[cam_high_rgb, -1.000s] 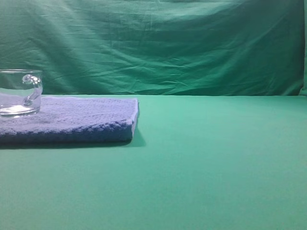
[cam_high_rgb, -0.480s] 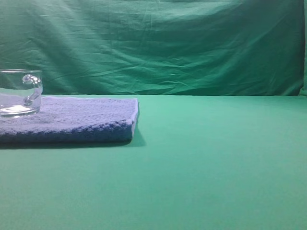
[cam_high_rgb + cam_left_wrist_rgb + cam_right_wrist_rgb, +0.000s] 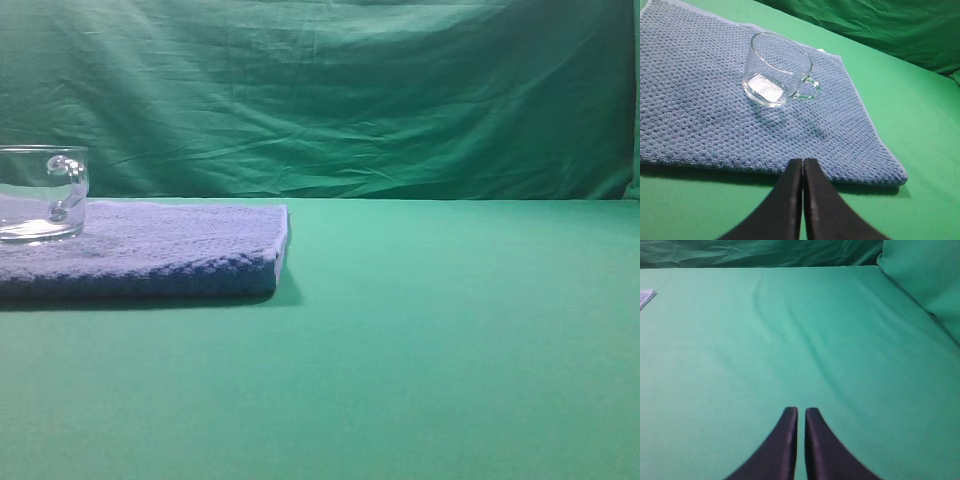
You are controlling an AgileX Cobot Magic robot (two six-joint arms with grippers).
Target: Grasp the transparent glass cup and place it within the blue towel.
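Observation:
The transparent glass cup stands upright on the blue towel at the far left of the exterior view, its curled handle pointing right. In the left wrist view the cup sits well inside the towel. My left gripper is shut and empty, hovering over the towel's near edge, apart from the cup. My right gripper is over bare green cloth, its fingers nearly together with only a thin slit between them, holding nothing. Neither arm shows in the exterior view.
Green cloth covers the table and hangs as a wrinkled backdrop. A pale corner shows at the left edge of the right wrist view. A green fold rises at that view's upper right.

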